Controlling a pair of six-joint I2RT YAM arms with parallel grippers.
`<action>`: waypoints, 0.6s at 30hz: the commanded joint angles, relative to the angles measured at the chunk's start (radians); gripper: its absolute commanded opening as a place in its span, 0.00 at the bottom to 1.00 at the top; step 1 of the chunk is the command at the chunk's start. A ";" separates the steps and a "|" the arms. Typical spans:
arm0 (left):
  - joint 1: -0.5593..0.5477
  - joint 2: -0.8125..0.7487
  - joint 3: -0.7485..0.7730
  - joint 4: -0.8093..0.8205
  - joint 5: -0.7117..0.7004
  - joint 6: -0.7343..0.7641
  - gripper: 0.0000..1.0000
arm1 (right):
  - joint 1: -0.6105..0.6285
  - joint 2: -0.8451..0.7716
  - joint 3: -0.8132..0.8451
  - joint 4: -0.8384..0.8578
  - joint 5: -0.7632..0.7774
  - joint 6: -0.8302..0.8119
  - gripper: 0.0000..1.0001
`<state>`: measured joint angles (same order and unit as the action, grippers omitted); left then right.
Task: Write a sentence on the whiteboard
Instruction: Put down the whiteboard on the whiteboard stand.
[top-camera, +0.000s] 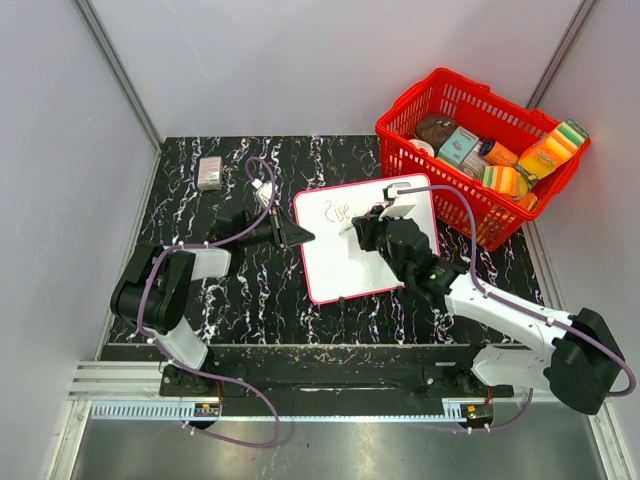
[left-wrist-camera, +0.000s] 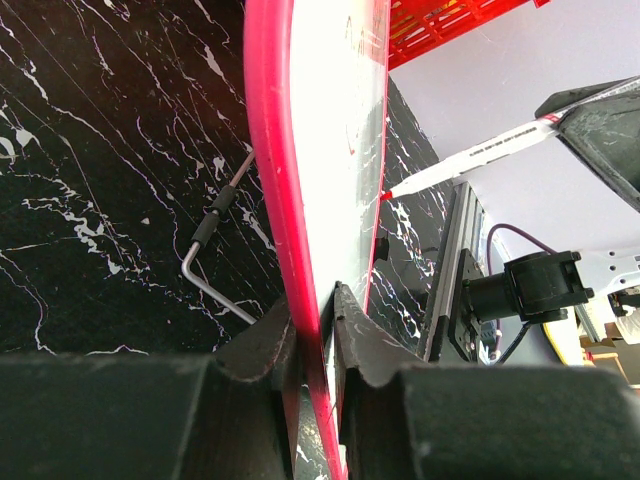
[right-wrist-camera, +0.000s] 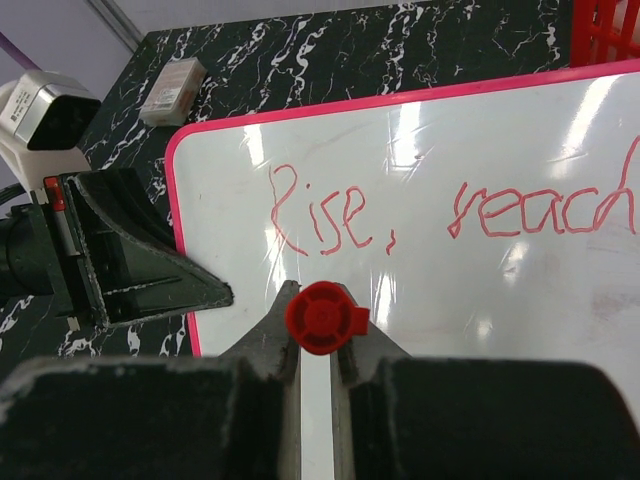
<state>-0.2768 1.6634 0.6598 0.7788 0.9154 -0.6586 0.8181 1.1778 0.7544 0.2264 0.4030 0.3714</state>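
The whiteboard (top-camera: 352, 262) stands at a slant over the black marbled table, white with a thin red rim. My left gripper (top-camera: 303, 236) is shut on its left edge, and the rim (left-wrist-camera: 275, 180) runs between the jaws (left-wrist-camera: 318, 300). The sentence (top-camera: 337, 211) in red cursive reads "Rise, reach" (right-wrist-camera: 330, 225) along the board's upper part (right-wrist-camera: 480, 320). My right gripper (top-camera: 362, 232) is shut on a white marker (left-wrist-camera: 480, 155) with a red end (right-wrist-camera: 322, 318), just below the word "Rise". The marker's red tip sits at the board's face; I cannot tell if it touches.
A red basket (top-camera: 400, 115) full of packets and sponges stands at the back right, just beyond the board's far corner. A small grey block (top-camera: 209, 172) lies at the back left. A bent metal rod (left-wrist-camera: 215, 225) is behind the board.
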 joint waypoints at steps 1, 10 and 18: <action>-0.019 -0.022 0.018 0.007 -0.010 0.085 0.00 | 0.009 0.006 0.033 0.080 0.069 -0.014 0.00; -0.019 -0.025 0.018 0.007 -0.010 0.085 0.00 | 0.009 0.036 0.028 0.085 0.082 -0.025 0.00; -0.019 -0.024 0.018 0.007 -0.010 0.085 0.00 | 0.009 0.048 0.023 0.093 0.063 -0.037 0.00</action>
<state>-0.2775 1.6634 0.6598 0.7769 0.9150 -0.6582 0.8181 1.2209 0.7544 0.2657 0.4534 0.3576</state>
